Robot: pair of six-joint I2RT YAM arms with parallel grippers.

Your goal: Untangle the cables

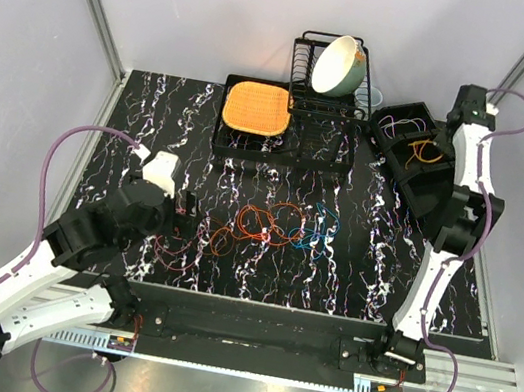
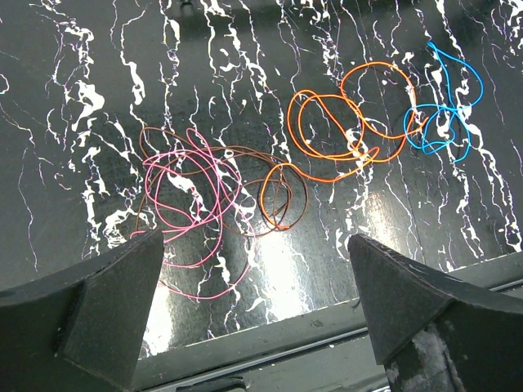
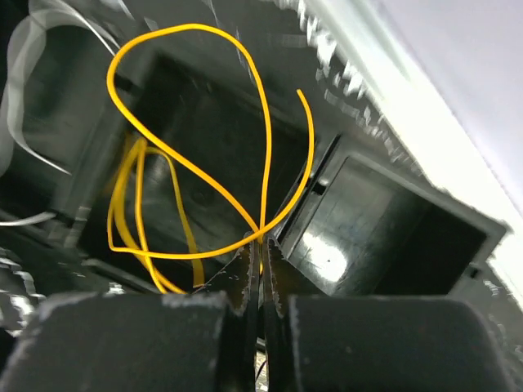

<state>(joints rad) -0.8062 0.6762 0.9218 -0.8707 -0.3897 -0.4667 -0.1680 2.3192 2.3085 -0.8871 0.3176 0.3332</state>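
Left side of the top view: left gripper (image 1: 181, 210) low over the table (image 1: 152, 126), jaws spread wide. In its wrist view the two fingers (image 2: 122, 286) fill the bottom corners, both cut off by the frame edge.

Cables (image 1: 267, 225) lie in a loose row across the middle of the table. Going left to right:
- pink-maroon loops (image 2: 188, 204) sit just above the left finger in the wrist frame; several turns overlap and cannot be counted
- a small brown-orange loop (image 2: 282, 196) touches their right side; which strand crosses over which cannot be told
- orange loops (image 2: 343, 122) come next, overlapping one another
- blue loops (image 2: 445, 122) are hooked through the rightmost orange one; the top view hints at a green strand here, too thin to confirm

Upper centre of the top view: an orange pad (image 1: 255, 107) on a black tray (image 1: 226, 139); beside it a wire rack (image 1: 310, 67) holding a tilted bowl (image 1: 339, 65).

Right side: a black bin (image 1: 409, 112) at the upper right — wires inside, one orange, one purplish, faint. In the top view the right arm's own body hides its fingertips. In the wrist view the right gripper (image 3: 261, 265) is pressed together, pinching a yellow-orange cable (image 3: 196, 175); its loops rise over the bin's compartments (image 3: 359, 220). The left part of that frame is blurred — pale curved streaks there cannot be identified.
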